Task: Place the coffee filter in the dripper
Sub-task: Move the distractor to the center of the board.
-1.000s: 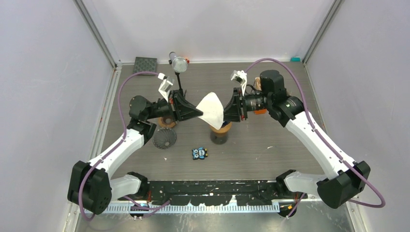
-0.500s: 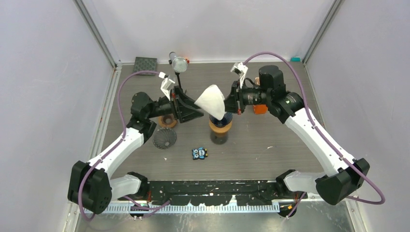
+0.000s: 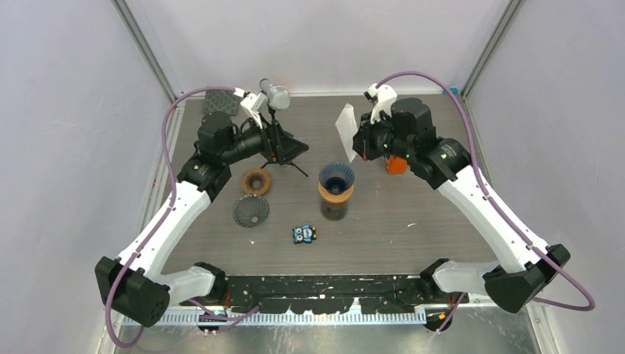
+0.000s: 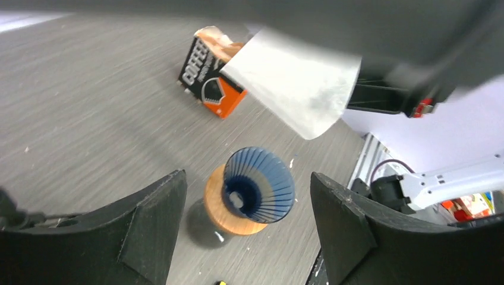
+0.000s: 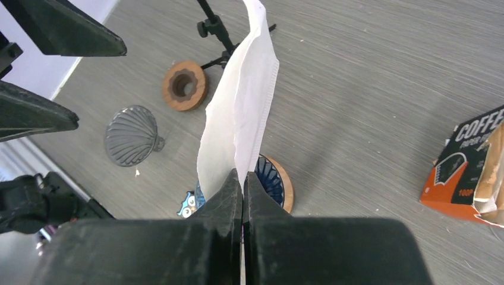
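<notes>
Right wrist view is showing the right claw (image 5: 242, 178) clamping the coffee filter (image 5: 241, 119), raised near the dripper (image 5: 271, 181). The left claw (image 4: 243, 178) is standing apart. Lowering the filter point-first and centred is looking wise.

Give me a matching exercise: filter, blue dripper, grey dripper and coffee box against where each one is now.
Things:
1. filter
2. blue dripper
3. grey dripper
4. coffee box

Places:
A. seated on the jar, mid-table
B. on the table, left of the jar
C. pinched in the shut right gripper, in the air
D. on the table, right of the jar

Pairs: 1-C, 2-A, 3-B, 4-D
</notes>
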